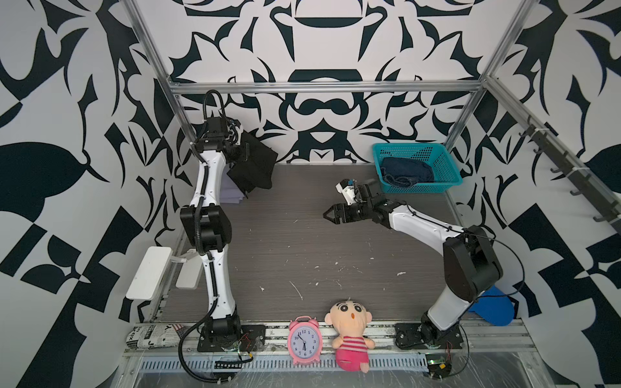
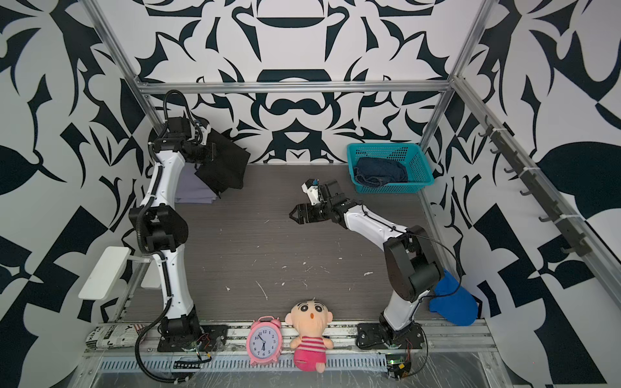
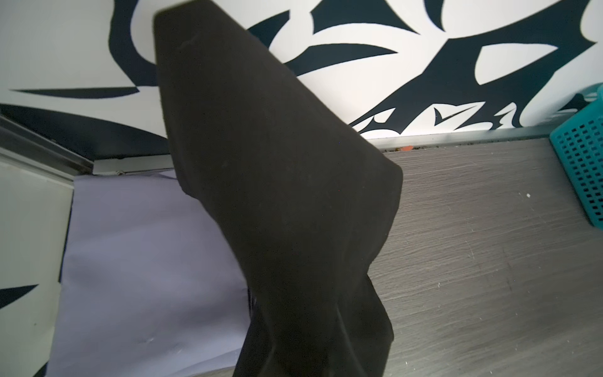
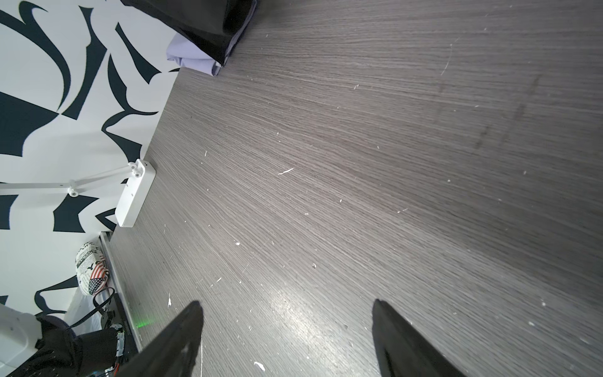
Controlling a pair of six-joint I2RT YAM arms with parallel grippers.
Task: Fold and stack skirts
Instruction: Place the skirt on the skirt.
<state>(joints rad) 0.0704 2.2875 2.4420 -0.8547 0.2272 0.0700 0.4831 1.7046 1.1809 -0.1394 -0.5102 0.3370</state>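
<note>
The black skirt (image 1: 255, 161) (image 2: 228, 164) hangs folded in the air at the back left, held up by my left gripper (image 1: 246, 151), which is shut on it. In the left wrist view the black skirt (image 3: 277, 196) covers the fingers. Beneath it the lavender skirt (image 1: 232, 195) (image 3: 146, 261) lies folded flat on the table. The dark blue denim skirt (image 1: 406, 171) (image 2: 379, 171) sits crumpled in the teal basket (image 1: 420, 188). My right gripper (image 1: 327, 215) (image 4: 287, 305) hovers open over bare table mid-right, with nothing between its fingers.
A pink alarm clock (image 1: 305, 339) and a plush doll (image 1: 351, 332) stand at the front edge. A royal-blue cloth (image 1: 494, 305) lies behind the right arm's base. A white lamp panel (image 1: 149, 272) and a rolled newspaper (image 1: 151, 336) sit at the left.
</note>
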